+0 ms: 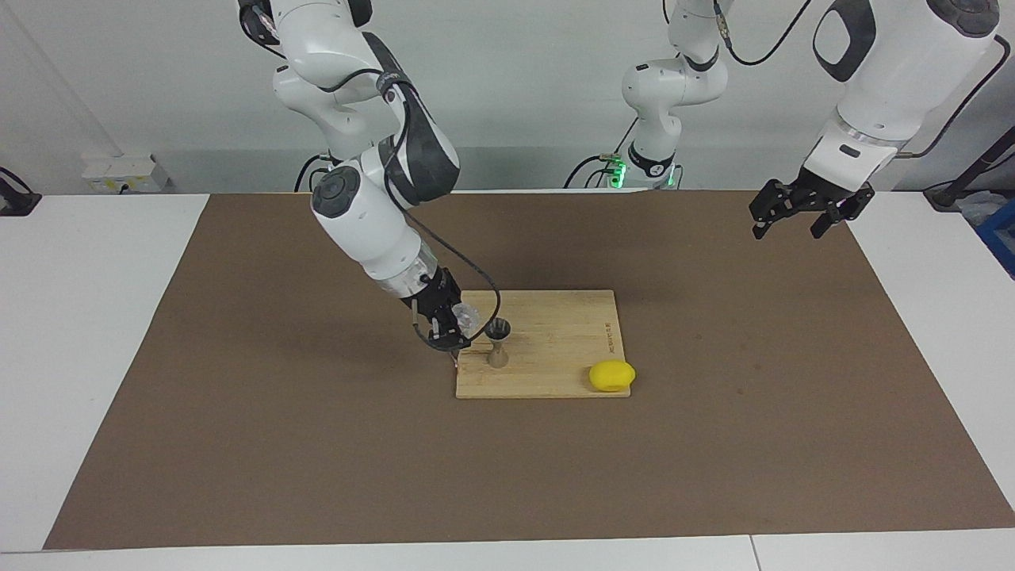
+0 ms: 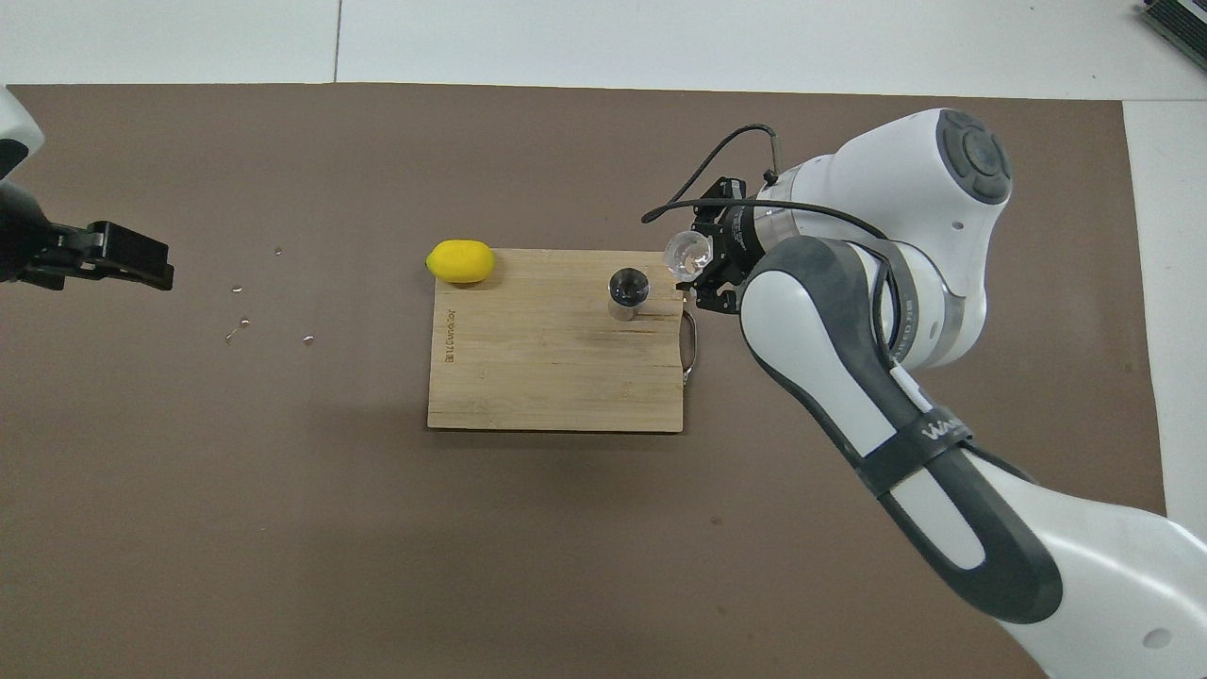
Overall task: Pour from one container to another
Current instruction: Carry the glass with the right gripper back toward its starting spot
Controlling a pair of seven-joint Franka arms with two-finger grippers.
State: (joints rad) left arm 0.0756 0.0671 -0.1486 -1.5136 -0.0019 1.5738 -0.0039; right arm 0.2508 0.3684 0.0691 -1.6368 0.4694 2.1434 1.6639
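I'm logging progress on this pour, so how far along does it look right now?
Done: the right gripper has the glass cup lifted and tilted toward the jigger, which stands upright on the cutting board. In hand: the cup hangs beside the jigger's mouth; whether liquid has gone in cannot be told. Left: setting the cup down. The left gripper waits, open, over the mat.

Both arms wear glossy white shells with dark grey joint bands and round grey caps, black grippers, thin black cables, green base lights.

A white table [image 1: 95,317] carries a brown rectangular mat [image 1: 277,444]; a pale wooden cutting board [image 1: 555,349] lies on the mat.
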